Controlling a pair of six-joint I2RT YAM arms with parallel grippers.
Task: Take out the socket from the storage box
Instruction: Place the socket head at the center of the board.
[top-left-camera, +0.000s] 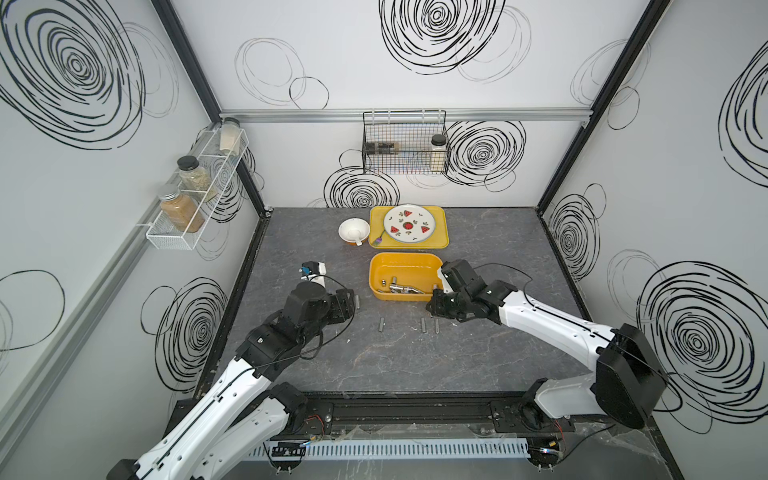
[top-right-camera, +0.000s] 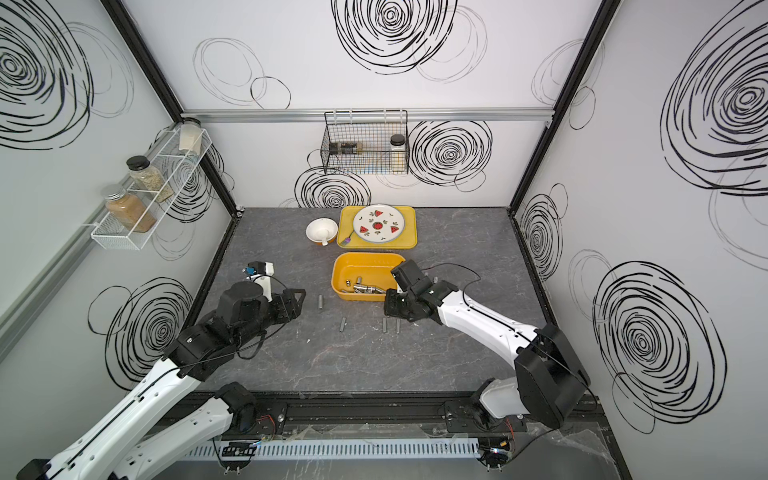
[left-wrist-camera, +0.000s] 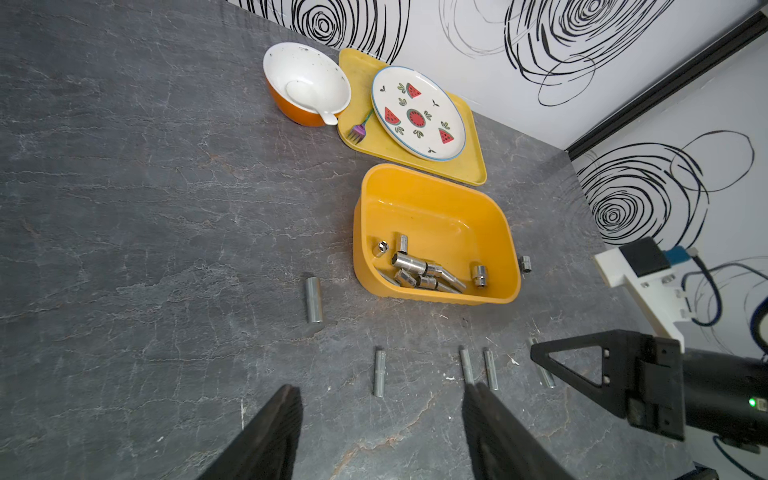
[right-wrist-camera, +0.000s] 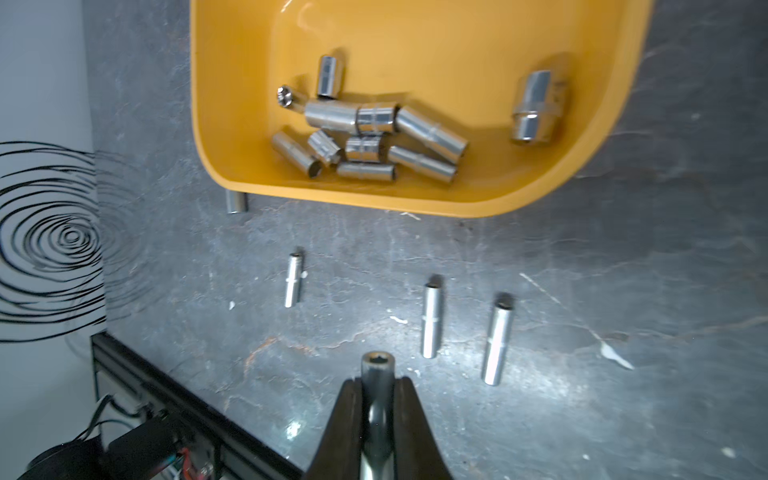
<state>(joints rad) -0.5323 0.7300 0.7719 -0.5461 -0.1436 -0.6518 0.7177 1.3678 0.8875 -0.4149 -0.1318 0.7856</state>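
socket (right-wrist-camera: 376, 368) in right jaws, five sockets (left-wrist-camera: 313, 299) on table (left-wrist-camera: 124, 208)

Had bright, even overhead light in both top views, shadows soft and short. Kept the frame bars (top-left-camera: 185, 58) straight, even toward the edges. Threw a whitish glare patch on the tabletop (right-wrist-camera: 540, 374) in the right wrist view. Smeared the storage box (right-wrist-camera: 415, 205) and its loose sockets (right-wrist-camera: 374, 120) a bit. Showed the socket (right-wrist-camera: 377, 363) pinched in the right gripper (right-wrist-camera: 377, 380) dark and fuzzy near the lens.
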